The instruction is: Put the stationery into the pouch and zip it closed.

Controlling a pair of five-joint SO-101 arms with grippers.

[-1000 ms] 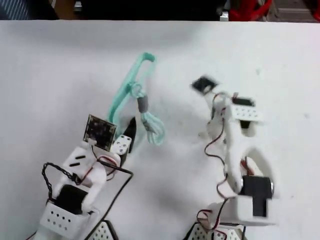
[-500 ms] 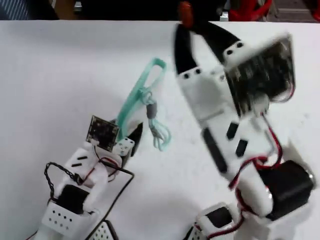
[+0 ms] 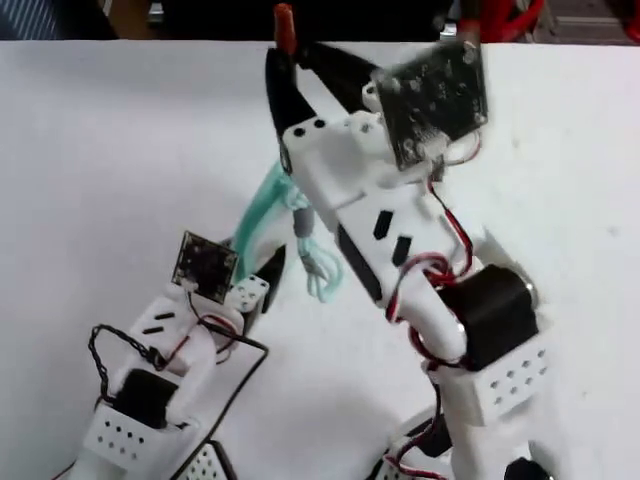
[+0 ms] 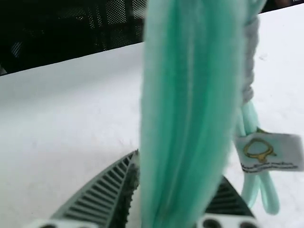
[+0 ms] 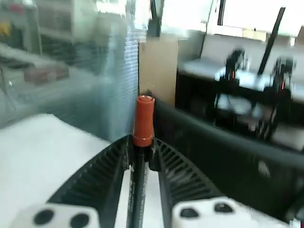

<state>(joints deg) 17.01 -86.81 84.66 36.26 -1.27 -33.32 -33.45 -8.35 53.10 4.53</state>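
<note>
The right gripper (image 3: 292, 55) has swung left above the pouch (image 3: 258, 210), clenched on an orange-capped pen (image 5: 143, 118). The left gripper (image 3: 262, 270) grasps the pouch on the surface (image 3: 120, 130).

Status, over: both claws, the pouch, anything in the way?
Left claw shut on teal pouch. Right claw shut on orange-capped pen, held up above table. Right arm overhangs pouch's far end.

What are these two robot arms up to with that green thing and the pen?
The left gripper is clamped on a mint-green pouch, holding it on edge at the white table. The right gripper grips a pen with an orange cap, raised above the table near the pouch's far end. The pen is not in the pouch yet.
</note>
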